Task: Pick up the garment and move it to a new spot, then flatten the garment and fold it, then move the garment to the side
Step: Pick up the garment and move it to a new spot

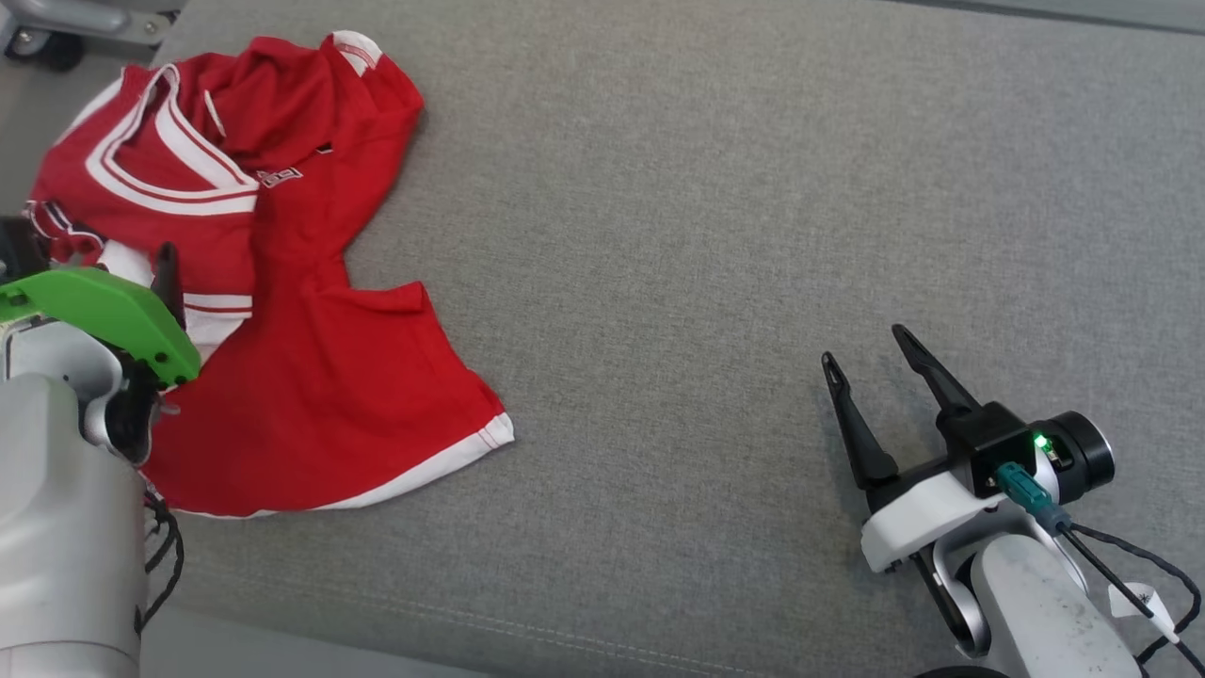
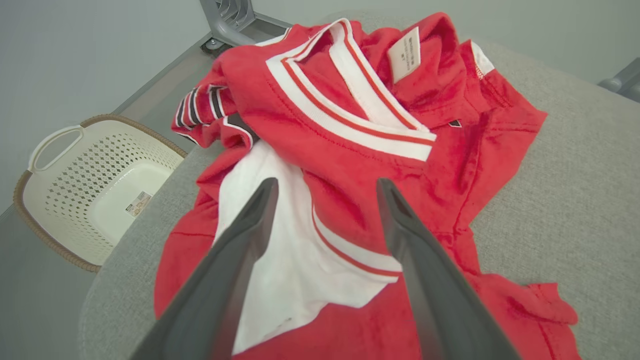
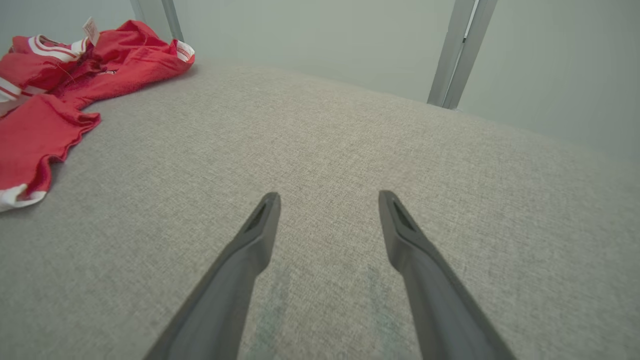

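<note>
Garment [image 1: 320, 377]: crumpled, table's [image 1: 706, 235] left edge. Step: pickup. Left tool [image 2: 325, 187] above it, right tool [image 1: 864, 345]: spread wide, empty. Next: lower, pinch.

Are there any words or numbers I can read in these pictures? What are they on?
Nothing here reads clearly.
The white tag inside the shirt collar: printed lines, too small to read.
The white logo on the shirt's front: blurred, unreadable.
The sticker on the basket floor: too small to read.
</note>
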Tool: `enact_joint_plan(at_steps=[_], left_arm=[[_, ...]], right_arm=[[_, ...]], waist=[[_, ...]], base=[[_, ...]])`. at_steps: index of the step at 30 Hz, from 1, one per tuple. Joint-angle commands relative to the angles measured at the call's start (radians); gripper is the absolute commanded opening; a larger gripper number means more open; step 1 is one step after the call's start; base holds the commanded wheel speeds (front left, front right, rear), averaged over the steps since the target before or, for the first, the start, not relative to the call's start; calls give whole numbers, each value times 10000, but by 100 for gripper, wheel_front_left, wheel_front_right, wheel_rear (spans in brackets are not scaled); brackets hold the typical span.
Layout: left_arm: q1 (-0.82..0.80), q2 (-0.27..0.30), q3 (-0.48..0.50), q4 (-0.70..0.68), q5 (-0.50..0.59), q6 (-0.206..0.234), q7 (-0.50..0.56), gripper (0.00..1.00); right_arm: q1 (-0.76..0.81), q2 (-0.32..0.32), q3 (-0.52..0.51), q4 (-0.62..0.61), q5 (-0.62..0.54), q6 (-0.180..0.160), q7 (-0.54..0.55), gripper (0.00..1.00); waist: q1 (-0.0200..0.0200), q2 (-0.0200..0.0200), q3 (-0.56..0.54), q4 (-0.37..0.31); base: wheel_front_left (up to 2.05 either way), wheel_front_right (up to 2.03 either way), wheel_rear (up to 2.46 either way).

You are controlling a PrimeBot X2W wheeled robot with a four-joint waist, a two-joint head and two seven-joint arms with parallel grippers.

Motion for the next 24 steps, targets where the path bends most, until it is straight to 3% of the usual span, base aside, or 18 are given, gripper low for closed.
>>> enact_joint_plan(at_steps=[1, 4, 10, 11, 12, 13, 20, 24], left_arm=[[-358, -7, 216, 409, -284, -11, 189, 100], [-828, 9, 610, 962, -733, 54, 269, 100], [-907, 358, 433, 1792, -504, 329, 108, 100], [-920, 387, 415, 1929, -491, 361, 71, 80], [-946, 414, 378, 2072, -446, 416, 28, 25], [-957, 442, 274, 2179, -324, 383, -13, 0], [-1393, 996, 366, 1982, -436, 354, -1246, 0], [-1982, 1704, 254, 1531, -382, 163, -1316, 0]], right_arm=[[-121, -17, -19, 26, -35, -3, -33, 100], [-173, 4, -84, 32, -54, -3, -33, 100], [-177, 21, -161, -1, -29, -3, -33, 100], [-192, 4, -173, -4, -23, -3, -33, 100], [-201, -14, -191, -6, -25, -3, -32, 100], [-195, -16, -212, -1, -13, -3, -32, 100], [249, 200, -350, 96, 121, -3, -33, 100], [523, 332, -346, 124, 242, -3, -33, 100]], waist=[[-1, 0, 1102, -656], [-1, 0, 1276, -830], [-1, 0, 1301, -1085], [-1, 0, 1288, -1118], [-1, 0, 1257, -1143], [-1, 0, 1209, -1163], [-1, 0, 452, -1161], [-1, 0, -9, -1131]], base=[[0, 0, 0], [0, 0, 0], [0, 0, 0], [0, 0, 0], [0, 0, 0], [0, 0, 0], [0, 0, 0], [0, 0, 0]])
